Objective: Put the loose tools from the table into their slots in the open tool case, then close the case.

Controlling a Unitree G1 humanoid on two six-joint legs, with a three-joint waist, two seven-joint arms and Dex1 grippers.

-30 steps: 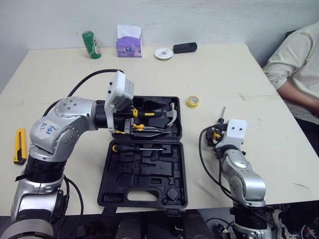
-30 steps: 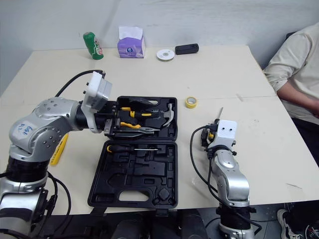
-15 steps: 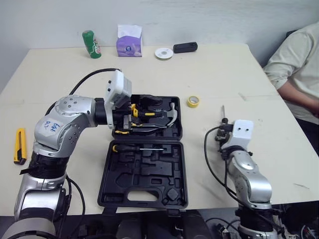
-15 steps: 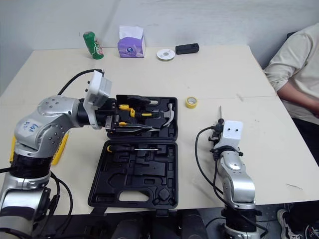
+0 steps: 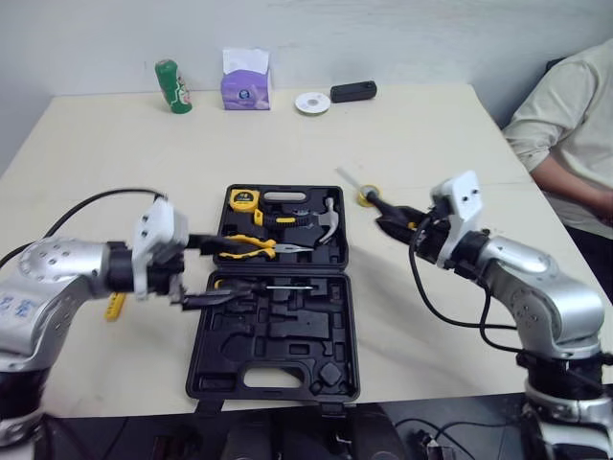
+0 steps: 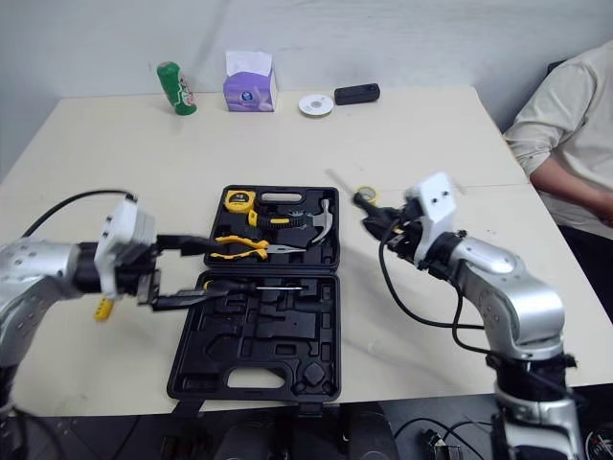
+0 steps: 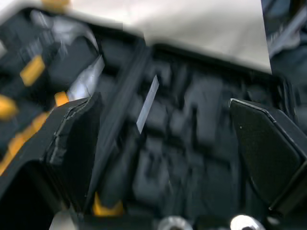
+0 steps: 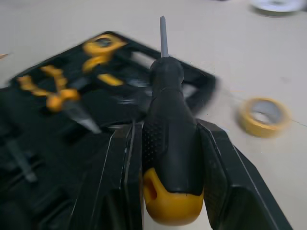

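Cream surface, open tool case (image 5: 273, 359) sitting dead centre, and the right hand (image 5: 402, 225) is clamping a black-handled screwdriver (image 8: 169, 120) in the air just off the case's right edge. Its shaft is aiming past the case's far-right corner, but I'd say it's lining up for an empty slot. The left hand (image 5: 205, 271) is hovering at the case's left edge, fingers spread wide and carrying nothing, probably ready to steady the case. A yellow tape roll (image 5: 371, 195) is lying near the case's far-right corner.
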